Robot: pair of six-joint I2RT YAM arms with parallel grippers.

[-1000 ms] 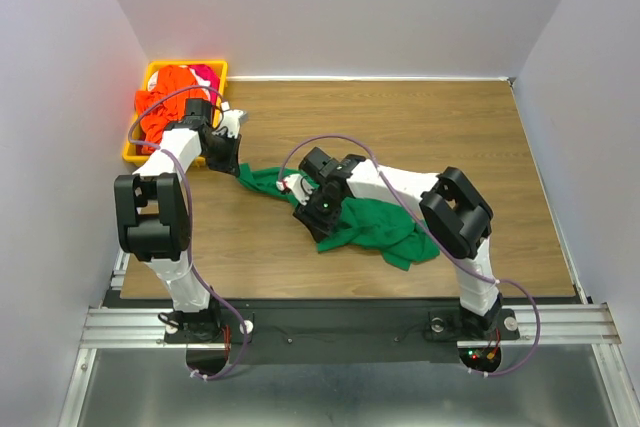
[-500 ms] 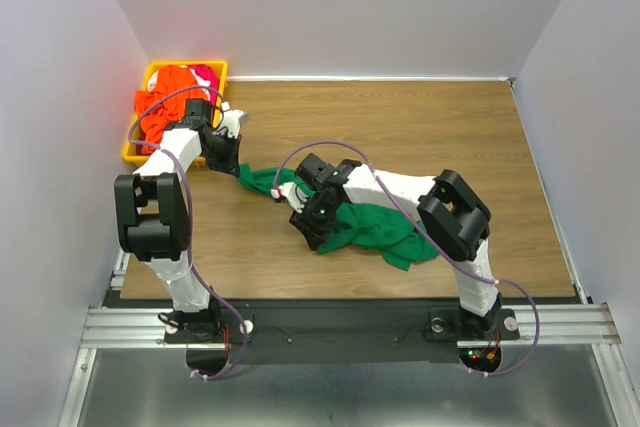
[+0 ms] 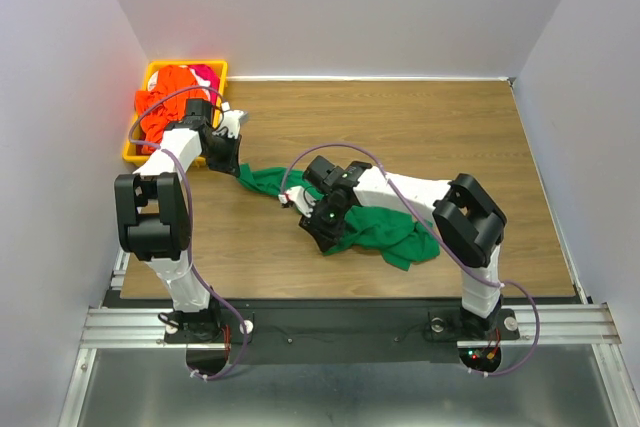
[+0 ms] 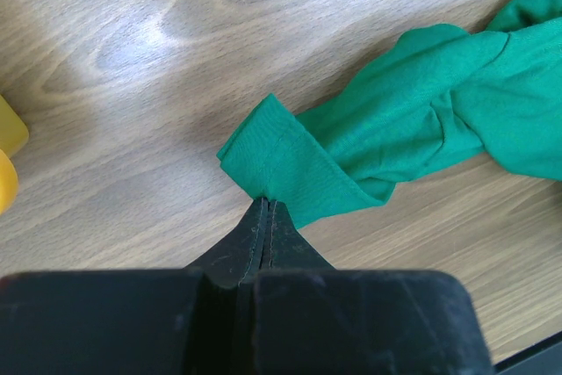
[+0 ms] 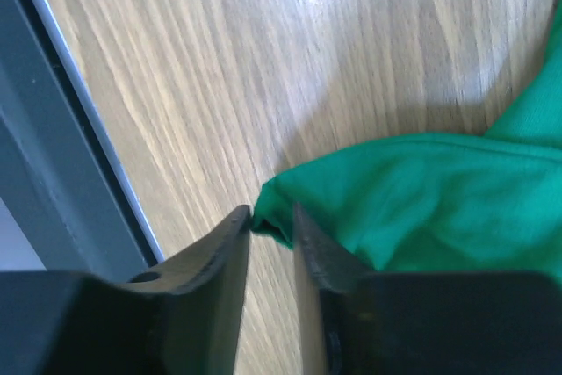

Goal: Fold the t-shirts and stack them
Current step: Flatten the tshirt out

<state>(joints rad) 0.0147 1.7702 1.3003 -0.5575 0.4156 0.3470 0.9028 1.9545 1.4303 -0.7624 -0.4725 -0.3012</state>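
Observation:
The dark green t-shirt [image 3: 375, 222] lies crumpled and twisted across the middle of the wooden table. My left gripper [image 3: 238, 171] is shut on its far-left corner [image 4: 272, 160], its fingertips [image 4: 266, 202] pressed together with cloth pinched between them. My right gripper [image 3: 318, 234] is at the shirt's near-left edge. In the right wrist view its jaws [image 5: 272, 215] stand narrowly open, a folded corner of green cloth [image 5: 281, 208] between the tips. The orange t-shirt [image 3: 168, 99] and the red-pink t-shirt [image 3: 206, 75] are heaped in the bin.
The yellow-orange bin [image 3: 217, 71] stands at the table's far-left corner, just behind my left wrist; its edge shows [image 4: 7, 155] in the left wrist view. A grey metal rail [image 5: 53, 155] runs along the table edge close to my right gripper.
My right gripper has slid toward the near-left edge of the green shirt, and its jaws have narrowed round the corner. The left arm has not moved.

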